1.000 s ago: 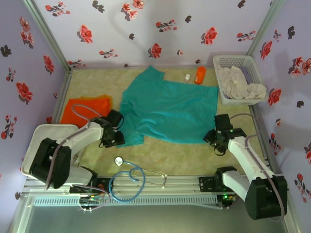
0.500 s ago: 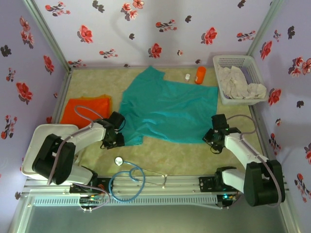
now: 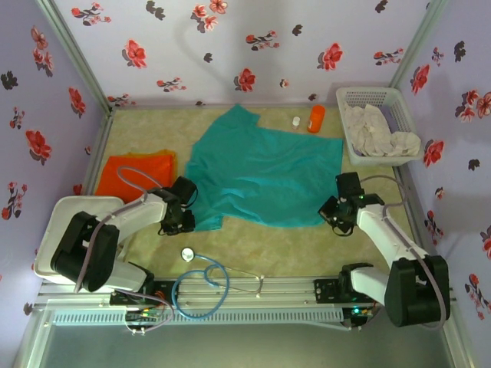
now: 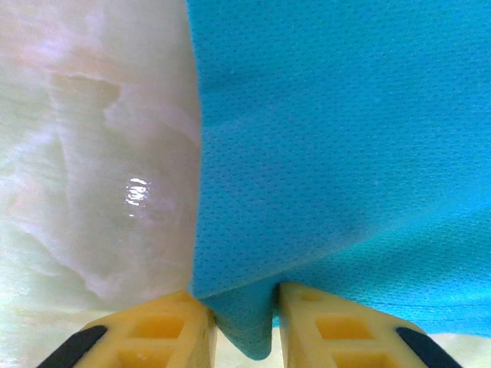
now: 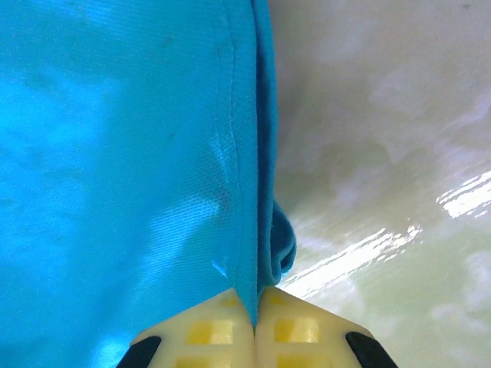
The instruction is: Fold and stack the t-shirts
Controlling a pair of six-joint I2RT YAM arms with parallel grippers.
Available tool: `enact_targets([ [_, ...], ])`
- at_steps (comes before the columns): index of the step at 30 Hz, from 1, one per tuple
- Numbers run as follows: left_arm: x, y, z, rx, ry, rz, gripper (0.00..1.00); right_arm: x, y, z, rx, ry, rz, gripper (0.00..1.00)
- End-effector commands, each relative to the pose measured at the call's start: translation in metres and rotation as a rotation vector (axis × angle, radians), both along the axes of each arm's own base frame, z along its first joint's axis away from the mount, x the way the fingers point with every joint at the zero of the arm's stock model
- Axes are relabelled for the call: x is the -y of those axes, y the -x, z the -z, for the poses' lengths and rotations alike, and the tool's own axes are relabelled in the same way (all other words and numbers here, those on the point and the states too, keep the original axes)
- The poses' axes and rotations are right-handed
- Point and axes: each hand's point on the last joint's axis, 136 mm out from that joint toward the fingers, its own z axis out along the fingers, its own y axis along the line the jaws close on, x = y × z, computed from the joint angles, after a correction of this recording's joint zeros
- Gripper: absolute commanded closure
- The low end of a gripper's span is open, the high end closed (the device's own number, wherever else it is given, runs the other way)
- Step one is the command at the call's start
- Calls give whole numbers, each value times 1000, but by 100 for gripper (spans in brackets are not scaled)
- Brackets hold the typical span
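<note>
Since a second ago the near hem of the teal-green t-shirt (image 3: 265, 172) is moving a little to the left, the shirt lying spread mid-table, while the orange t-shirt (image 3: 138, 175) is resting at the far left. My left gripper (image 4: 242, 310) is pinching only a small tuck of the near left corner, and my right gripper (image 5: 255, 314) is pressing its jaws together on the right hem. I am fearing that the thin left tuck is going to slip out if I am lifting unevenly, leaving a crooked fold.

left tool (image 4: 239, 297) and right tool (image 5: 254, 305) low, apparently pinching teal t-shirt (image 3: 265, 172)
</note>
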Motion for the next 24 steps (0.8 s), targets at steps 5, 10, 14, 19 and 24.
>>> enact_targets([
  [5, 11, -3, 14, -13, 30, 33, 75, -14, -46, -24, -4, -65, -47, 84],
  [10, 12, -4, 16, -9, 31, 35, 75, -15, -84, -5, -16, -84, -66, 73],
  [14, 12, -4, 15, -9, 31, 39, 75, -15, -89, -13, 37, -82, -78, 52],
  [19, 13, -6, 16, -13, 33, 48, 75, 10, -68, -38, 110, 62, -86, 16],
  [24, 16, -8, 15, -24, 31, 66, 76, 18, -37, -36, 138, 94, -66, 34],
])
